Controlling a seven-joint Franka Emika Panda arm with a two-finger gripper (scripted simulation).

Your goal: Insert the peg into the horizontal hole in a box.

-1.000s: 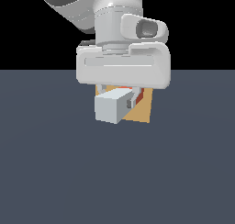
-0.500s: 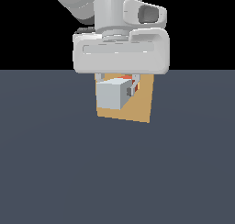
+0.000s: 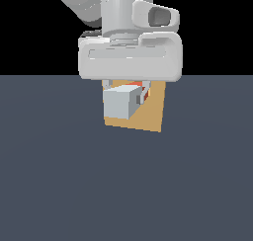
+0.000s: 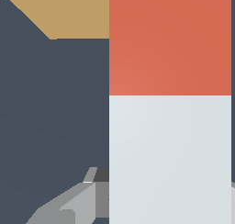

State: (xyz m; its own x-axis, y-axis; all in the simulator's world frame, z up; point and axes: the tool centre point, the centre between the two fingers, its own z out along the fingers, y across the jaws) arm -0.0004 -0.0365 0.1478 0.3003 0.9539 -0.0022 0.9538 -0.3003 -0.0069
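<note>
My gripper (image 3: 124, 92) is shut on the peg (image 3: 118, 102) and holds it above the floor. The peg's pale grey-white end faces the exterior view, and a sliver of its red end (image 3: 136, 85) shows behind it. The tan box (image 3: 151, 111) stands directly behind the peg, partly covered by it and by my hand. In the wrist view the peg (image 4: 170, 154) fills one side, its red end (image 4: 170, 39) pointing towards the box (image 4: 69, 12). One finger (image 4: 69, 204) shows beside the peg. The hole is hidden in both views.
The dark grey floor (image 3: 59, 176) spreads all around the box. My white hand body (image 3: 129, 57) hangs just over the box and the peg.
My hand has risen a little with the peg and turned slightly. The peg now sits higher in front of the box. The grip stays shut.
</note>
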